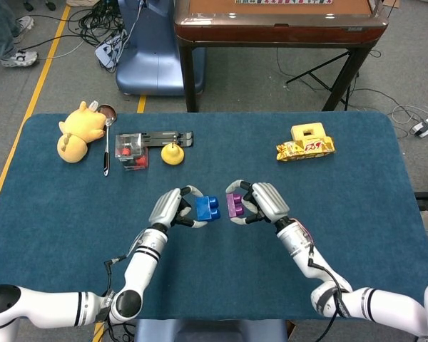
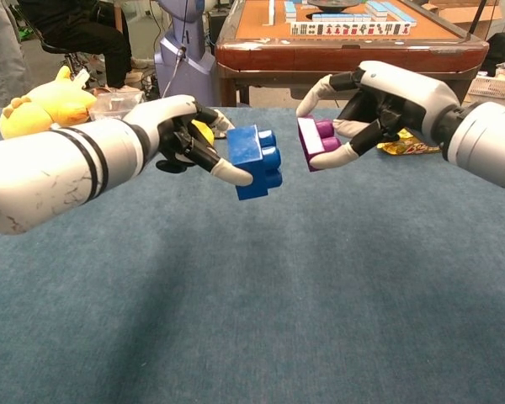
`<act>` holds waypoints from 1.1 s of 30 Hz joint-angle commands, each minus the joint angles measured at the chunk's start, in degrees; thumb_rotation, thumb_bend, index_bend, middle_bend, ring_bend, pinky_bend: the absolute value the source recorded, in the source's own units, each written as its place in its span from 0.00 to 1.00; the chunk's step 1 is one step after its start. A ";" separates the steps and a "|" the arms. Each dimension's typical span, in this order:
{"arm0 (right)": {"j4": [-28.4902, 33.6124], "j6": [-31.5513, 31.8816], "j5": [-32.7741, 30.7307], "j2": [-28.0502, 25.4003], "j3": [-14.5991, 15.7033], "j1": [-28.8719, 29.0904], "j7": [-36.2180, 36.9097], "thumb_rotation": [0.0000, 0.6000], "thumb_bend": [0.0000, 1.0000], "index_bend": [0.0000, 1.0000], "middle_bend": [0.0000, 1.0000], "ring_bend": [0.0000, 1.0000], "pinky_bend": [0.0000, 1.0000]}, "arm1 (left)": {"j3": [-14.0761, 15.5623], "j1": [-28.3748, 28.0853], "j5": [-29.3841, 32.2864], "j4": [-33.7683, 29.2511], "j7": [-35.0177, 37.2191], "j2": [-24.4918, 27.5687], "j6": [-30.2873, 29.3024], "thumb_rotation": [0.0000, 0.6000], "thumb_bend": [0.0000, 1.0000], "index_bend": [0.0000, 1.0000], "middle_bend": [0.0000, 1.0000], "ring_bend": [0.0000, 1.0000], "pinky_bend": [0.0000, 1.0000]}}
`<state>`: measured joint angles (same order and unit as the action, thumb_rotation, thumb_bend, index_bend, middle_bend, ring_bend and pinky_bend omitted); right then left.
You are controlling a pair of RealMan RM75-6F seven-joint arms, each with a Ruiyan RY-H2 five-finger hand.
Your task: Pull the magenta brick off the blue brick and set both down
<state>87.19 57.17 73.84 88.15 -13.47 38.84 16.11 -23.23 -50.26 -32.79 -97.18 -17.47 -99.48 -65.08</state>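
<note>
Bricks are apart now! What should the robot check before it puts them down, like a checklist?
1. Magenta brick separated from blue brick: ok, a clear gap shows.
2. Left hand holds the blue brick: ok.
3. Right hand holds the magenta brick: ok.
4. Both bricks are above the table, not on it: ok.
5. Bare cloth below the bricks for setting down: ok.
6. Grip firmness: cannot tell.
</note>
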 commanded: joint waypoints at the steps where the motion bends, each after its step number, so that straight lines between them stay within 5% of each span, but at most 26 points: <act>1: -0.05 -0.10 0.08 -0.50 0.47 -0.33 -0.33 1.00 0.51 0.57 1.00 1.00 1.00 | 0.92 0.37 -0.14 0.20 -0.30 0.58 0.75 1.00 0.04 0.67 1.00 0.95 1.00; 19: -4.64 -4.30 -3.04 0.11 3.77 0.13 -10.92 1.00 0.44 0.55 1.00 1.00 1.00 | 6.17 1.90 -2.52 1.88 -2.64 2.13 2.80 1.00 0.04 0.67 1.00 0.95 1.00; 28: -5.93 -6.78 -5.82 1.31 4.24 1.25 -16.53 1.00 0.29 0.41 1.00 1.00 1.00 | 7.15 1.36 -1.83 1.99 -3.94 2.79 5.32 1.00 0.04 0.66 1.00 0.95 1.00; 33: -5.51 -8.17 -8.64 1.18 4.13 1.88 -20.02 1.00 0.17 0.25 1.00 1.00 1.00 | 7.47 1.08 -1.64 2.20 -4.35 2.69 5.80 1.00 0.04 0.66 1.00 0.95 1.00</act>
<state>81.51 49.44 65.87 89.37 -9.28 40.44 -3.17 -15.77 -49.17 -34.41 -94.99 -21.81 -96.76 -59.26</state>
